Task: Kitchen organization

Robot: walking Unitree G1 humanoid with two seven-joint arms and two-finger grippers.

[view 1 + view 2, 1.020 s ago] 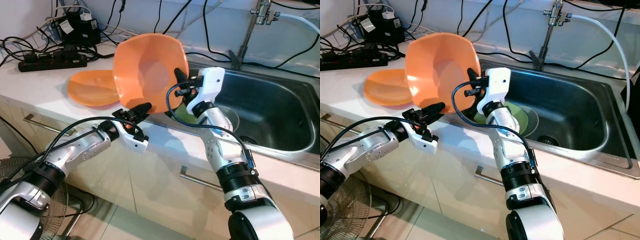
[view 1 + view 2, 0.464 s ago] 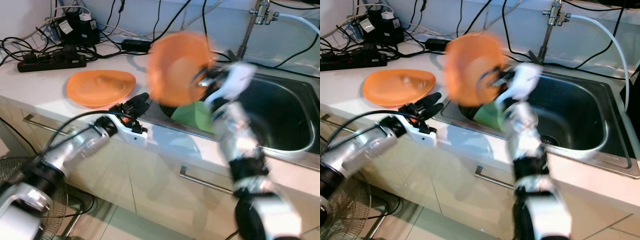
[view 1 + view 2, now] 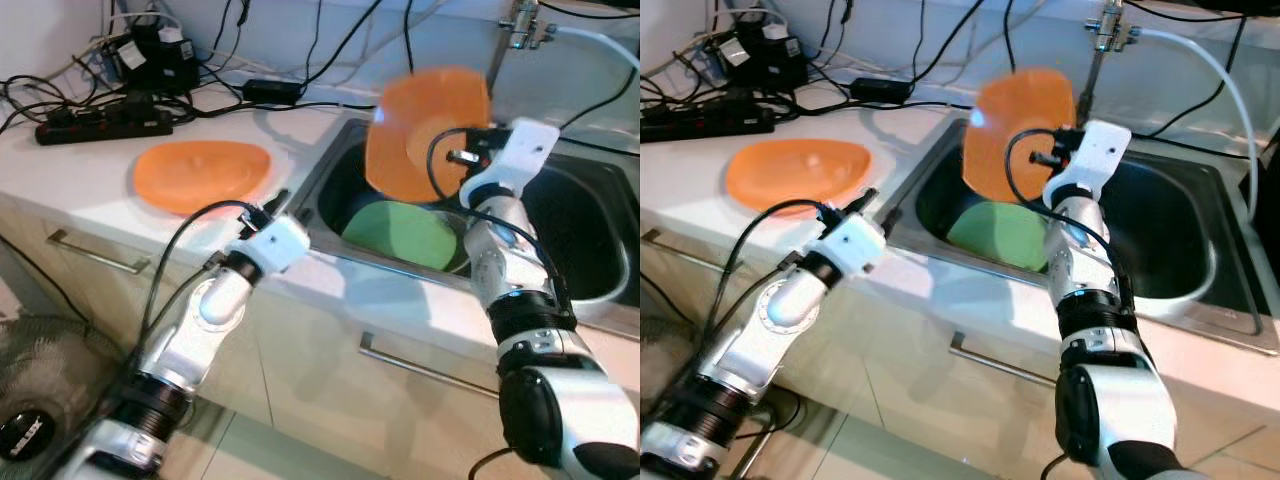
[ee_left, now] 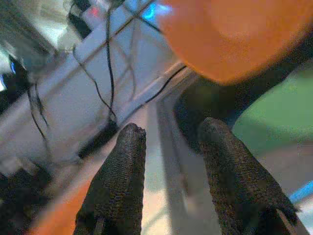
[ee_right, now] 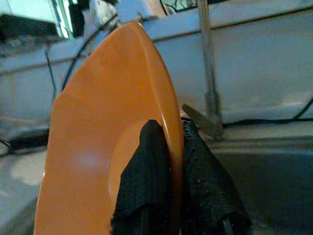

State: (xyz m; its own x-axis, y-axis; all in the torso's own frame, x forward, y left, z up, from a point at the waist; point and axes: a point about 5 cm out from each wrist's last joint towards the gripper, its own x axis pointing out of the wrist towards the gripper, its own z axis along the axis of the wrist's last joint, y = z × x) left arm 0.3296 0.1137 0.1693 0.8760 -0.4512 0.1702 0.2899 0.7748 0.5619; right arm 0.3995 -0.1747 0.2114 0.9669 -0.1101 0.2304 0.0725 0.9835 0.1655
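Left eye view is showing, at the far left, a black power strip [image 3: 105,118] and a tangle of black cables lying on a pale, smooth counter [image 3: 80,180]. Near them an orange plate [image 3: 202,175] with a soft, wavy edge is resting flat on this counter. Below it, cream cabinet fronts with thin metal handles [image 3: 90,252] are running along.

The left gripper [image 4: 168,181] is hovering at the counter's front edge, beside the sink's left rim; its two rough, black, tapering fingers [image 4: 120,186] are standing apart and gripping nothing. Its silver arm is bending up from below, with black wires looping over it.

Further right, a stainless steel sink [image 3: 590,215] with a dull shine is sitting in the counter. Inside it a green plate [image 3: 400,232] is leaning over a metal bowl's edge.

Above the sink, the right gripper [image 5: 171,196] is pinching the rim of an orange dish [image 3: 425,135], one finger on each face. This dish is glossy, squarish with rounded corners, and it is standing almost on edge in the air, slightly blurred. A chrome tap [image 3: 1102,45] is rising behind it, and a white hose [image 3: 1220,70] is curving away to the right along the light wall.
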